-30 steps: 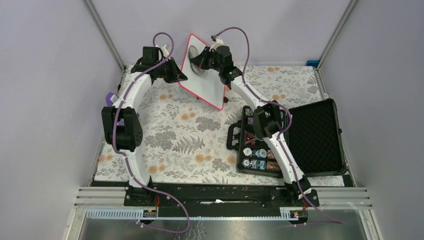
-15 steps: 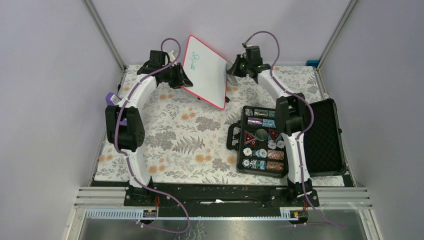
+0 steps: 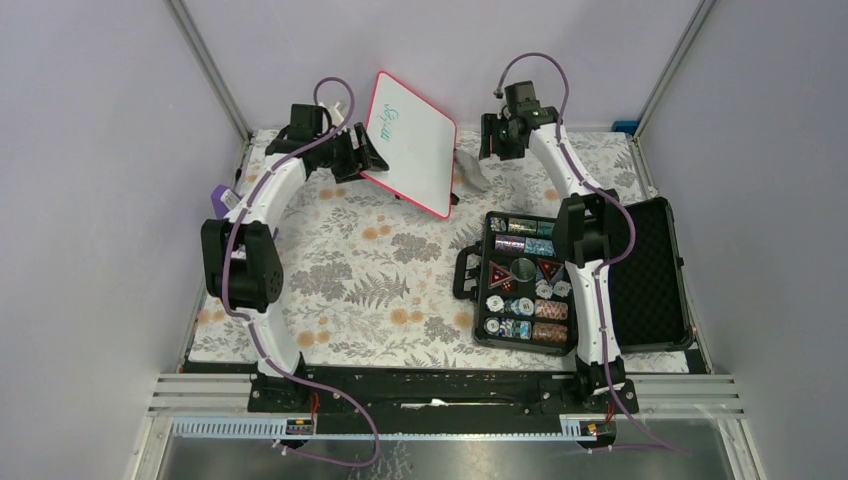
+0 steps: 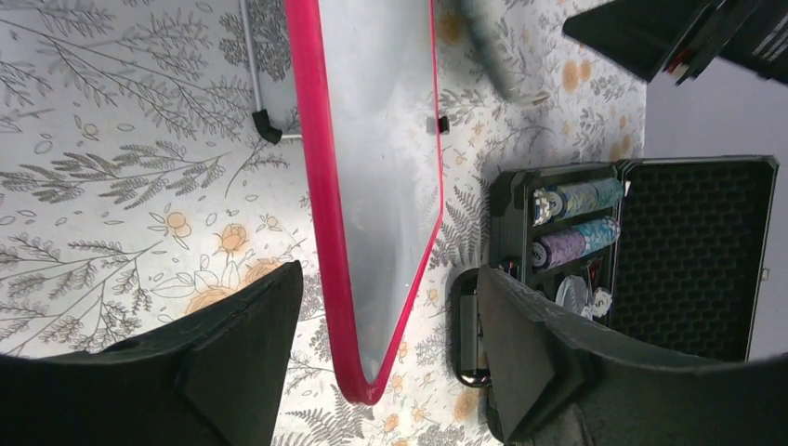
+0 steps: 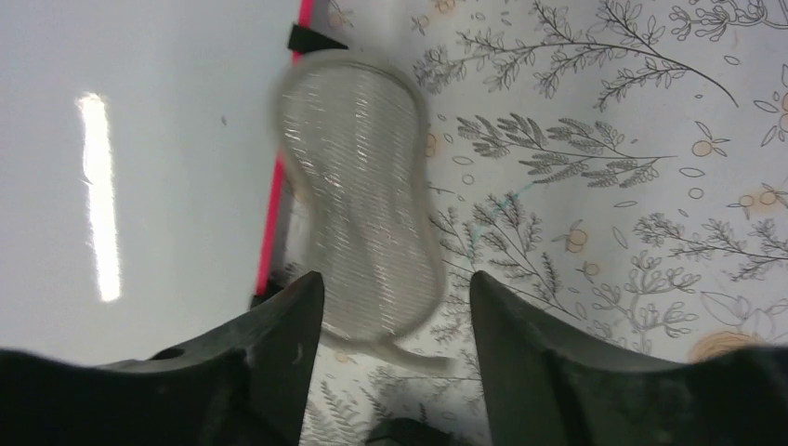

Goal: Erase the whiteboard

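Whiteboard: Your whiteboard (image 3: pixel 415 150) stood tilted at the far middle of the flowered table cover (image 3: pixel 370 260). It was propped on a wire stand (image 4: pixel 249 74) tipped with a black foot (image 4: pixel 266 125), and a red rim ran all round it.

Writing: Green handwriting (image 3: pixel 390 118) showed near the board's upper left corner. From overhead the rest of the face read plain white.

Left gripper: Your left gripper (image 3: pixel 365 158) sat at the board's left edge. In its wrist view the two fingers were spread wide, with the board's red rim and one rounded corner lying between them. The gap was far wider than the rim, so nothing was clamped. You could not tell from these views whether either finger touched the board.

Right gripper: Your right gripper (image 3: pixel 488 142) hung to the right of the board, apart from it. Its fingers were parted and nothing was pinched between them.

Grey pad: A grey mesh pad (image 5: pixel 358 204) appeared blurred just beyond the right fingertips, overlapping the board's red edge and the cover. From overhead it was just beside the board's right edge, below the right gripper and apart from it. You could not tell whether it rested on the cover.

Case: An open black case (image 3: pixel 635 270) lay at the right, beside the right arm. Its foam-lined lid was laid out to the right, and chips (image 3: pixel 520 280) sat in rows in its left half.
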